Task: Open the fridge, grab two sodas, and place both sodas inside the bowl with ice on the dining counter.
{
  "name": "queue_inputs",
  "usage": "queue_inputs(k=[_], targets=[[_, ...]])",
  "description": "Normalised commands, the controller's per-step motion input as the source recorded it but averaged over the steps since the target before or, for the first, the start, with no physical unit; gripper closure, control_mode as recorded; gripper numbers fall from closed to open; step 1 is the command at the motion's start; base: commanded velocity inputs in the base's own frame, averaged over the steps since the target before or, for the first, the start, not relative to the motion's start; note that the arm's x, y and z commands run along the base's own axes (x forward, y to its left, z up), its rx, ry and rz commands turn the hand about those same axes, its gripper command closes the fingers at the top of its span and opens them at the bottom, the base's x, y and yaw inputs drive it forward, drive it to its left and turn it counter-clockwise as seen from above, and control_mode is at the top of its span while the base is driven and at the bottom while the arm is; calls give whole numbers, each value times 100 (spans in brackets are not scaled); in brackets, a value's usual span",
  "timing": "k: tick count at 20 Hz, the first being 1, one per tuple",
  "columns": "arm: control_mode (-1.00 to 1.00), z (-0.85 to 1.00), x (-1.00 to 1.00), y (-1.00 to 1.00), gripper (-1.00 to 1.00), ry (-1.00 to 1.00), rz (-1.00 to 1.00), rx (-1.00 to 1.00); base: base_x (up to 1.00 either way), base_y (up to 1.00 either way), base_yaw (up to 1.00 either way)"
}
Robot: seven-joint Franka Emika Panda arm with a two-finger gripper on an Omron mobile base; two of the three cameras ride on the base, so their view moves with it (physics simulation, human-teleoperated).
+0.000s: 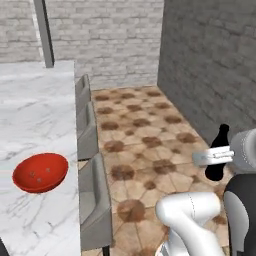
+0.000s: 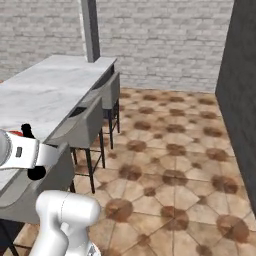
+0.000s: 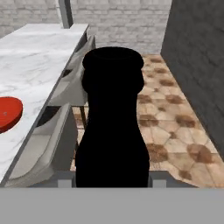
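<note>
bowl (image 1: 40,172) on counter (image 1: 35,110), stools (image 1: 95,210) beside

no text, label, brand, number or sign can be read on anything here.

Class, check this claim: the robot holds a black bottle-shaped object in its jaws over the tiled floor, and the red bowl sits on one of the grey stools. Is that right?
Not quite. The red bowl sits on the white marble counter, not on a stool; the left base view shows it. The grey stools stand beside the counter. The rest holds: the gripper holds the black bottle-shaped object over the tiled floor.
</note>
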Motion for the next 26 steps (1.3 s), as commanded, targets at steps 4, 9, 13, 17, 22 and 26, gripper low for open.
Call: queue_inputs(k=[4,9,13,17,22,26], targets=[[100,0,0,0,100,0,0,0,58,-33,53],[100,0,0,0,100,0,0,0,43,-31,56],[100,0,0,0,100,0,0,0,32,-26,60],[100,0,0,0,100,0,0,0,35,-25,60],[100,0,0,0,100,0,0,0,39,-14,63],[100,0,0,0,100,0,0,0,41,-8,66]])
